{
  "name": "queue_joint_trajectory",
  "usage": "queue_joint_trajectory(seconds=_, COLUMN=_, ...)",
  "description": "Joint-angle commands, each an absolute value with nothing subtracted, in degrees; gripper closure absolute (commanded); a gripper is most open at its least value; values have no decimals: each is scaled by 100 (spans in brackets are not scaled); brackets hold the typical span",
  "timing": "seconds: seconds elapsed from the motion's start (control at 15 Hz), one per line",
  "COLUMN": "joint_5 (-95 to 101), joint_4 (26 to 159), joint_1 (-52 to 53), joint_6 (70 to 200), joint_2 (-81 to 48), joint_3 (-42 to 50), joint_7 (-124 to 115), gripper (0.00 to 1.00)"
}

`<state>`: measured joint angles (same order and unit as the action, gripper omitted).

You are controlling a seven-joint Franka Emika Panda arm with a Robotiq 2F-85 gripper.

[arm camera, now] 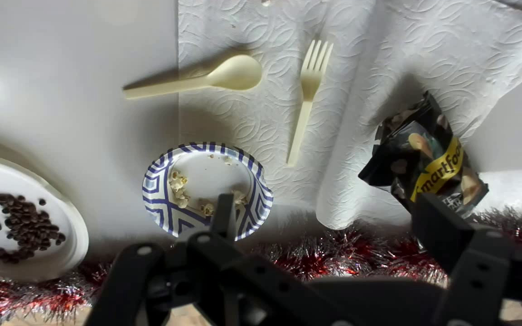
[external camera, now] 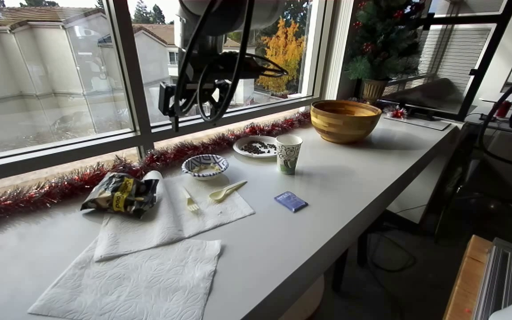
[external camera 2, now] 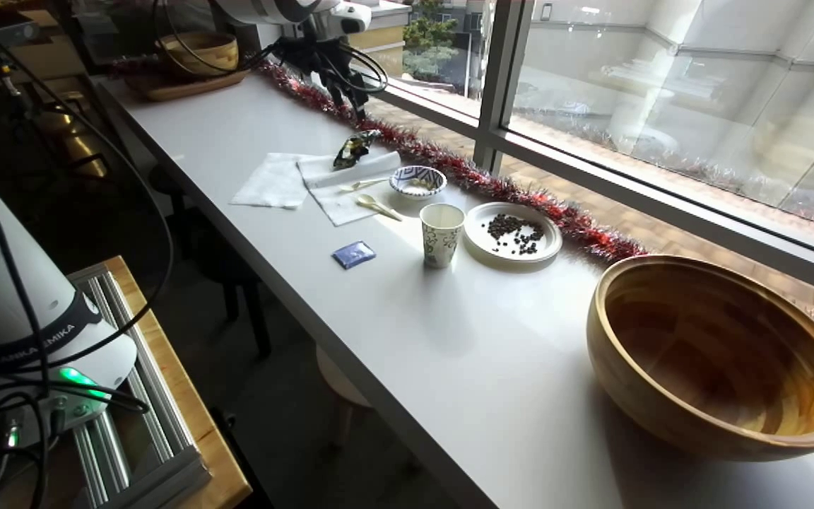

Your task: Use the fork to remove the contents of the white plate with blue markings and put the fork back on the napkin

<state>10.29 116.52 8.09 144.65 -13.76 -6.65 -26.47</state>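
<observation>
A: Which way to the fork (arm camera: 307,96)?

B: Down, and I judge outward from the tinsel (arm camera: 315,253). It lies on the napkin (arm camera: 261,120), just beside the plate (arm camera: 215,174). The end effector (arm camera: 326,213) hangs well above the surface (external camera: 327,191).

A: Its long axis?

B: Handle toward the plate's tinsel side, tines opposite. The jaws stand well apart, holding nothing, and their spread runs roughly across the handle; a slight turn should square it.

A: Anything in the way?

B: One jaw might catch the plate's rim, its partner the napkin's raised fold beyond the fork. Around the plate: bag (arm camera: 428,158) past that fold, spoon (arm camera: 197,82) opposite the tinsel, beans (arm camera: 27,226) opposite the fork.

A: Popcorn (arm camera: 178,183)?

B: In the plate; so the fork comes first, I'd say.
</observation>
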Motion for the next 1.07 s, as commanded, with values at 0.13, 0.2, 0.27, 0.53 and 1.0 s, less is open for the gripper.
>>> queue_joint_trajectory(seconds=0.13, joint_5=1312, joint_4=10384, joint_1=1489, joint_6=12944, joint_2=-2376, joint_3=-176, joint_7=-3565, gripper=0)
queue_joint_trajectory(seconds=0.2, joint_5=1124, joint_4=10975, joint_1=1331, joint_6=13600, joint_2=-2056, joint_3=-287, joint_7=-3093, gripper=0)
queue_joint_trajectory(seconds=0.27, joint_5=1125, joint_4=10865, joint_1=1377, joint_6=13497, joint_2=-2147, joint_3=-255, joint_7=-3137, gripper=0)
queue_joint_trajectory(seconds=0.53, joint_5=1125, joint_4=10875, joint_1=1377, joint_6=13523, joint_2=-2153, joint_3=-243, joint_7=-3115, gripper=0)
queue_joint_trajectory(seconds=1.0, joint_5=-26, joint_4=9520, joint_1=932, joint_6=11832, joint_2=-2882, joint_3=-407, joint_7=-2150, gripper=0)
